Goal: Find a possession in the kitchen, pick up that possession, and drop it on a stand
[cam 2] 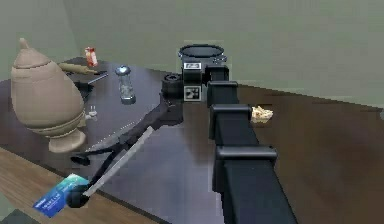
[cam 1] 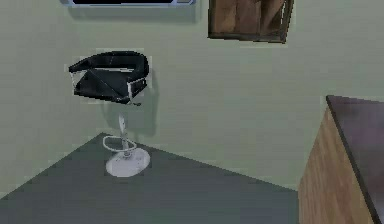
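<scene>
Stool: one black padded bar stool (cam 1: 112, 77).
Worktop: one dark straight-edged worktop (cam 2: 145, 100) bearing one beige lidded urn (cam 2: 45, 95).
Tool: one tool (cam 2: 172, 88) at the worktop's edge; cannot tell whether it holds anything.

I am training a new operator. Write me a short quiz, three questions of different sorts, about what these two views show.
1. True or false: the bar stool in the forward view has a red seat.
2. Which large thing stands at the arm side view's left? A) a beige urn with a lid; B) a green plant; C) a laptop.
3. Fill in: the flat card near the arm side view's bottom left corner is mainly ____ in colour.

Key: 1 false, the seat is black; 2 A; 3 blue.
</scene>
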Motion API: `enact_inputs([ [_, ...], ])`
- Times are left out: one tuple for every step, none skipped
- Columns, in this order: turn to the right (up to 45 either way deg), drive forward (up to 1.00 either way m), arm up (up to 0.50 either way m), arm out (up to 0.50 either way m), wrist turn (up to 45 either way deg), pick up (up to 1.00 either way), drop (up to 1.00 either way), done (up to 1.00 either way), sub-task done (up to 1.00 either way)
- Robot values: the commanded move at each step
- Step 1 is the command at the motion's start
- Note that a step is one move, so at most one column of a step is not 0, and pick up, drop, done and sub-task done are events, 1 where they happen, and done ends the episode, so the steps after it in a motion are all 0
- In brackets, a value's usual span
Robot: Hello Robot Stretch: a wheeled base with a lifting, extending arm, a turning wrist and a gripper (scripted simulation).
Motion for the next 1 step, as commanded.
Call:
enact_inputs([
  [0.0,0.0,0.0,0.0,-15.0,0.0,0.0,0.0,0.0],
])
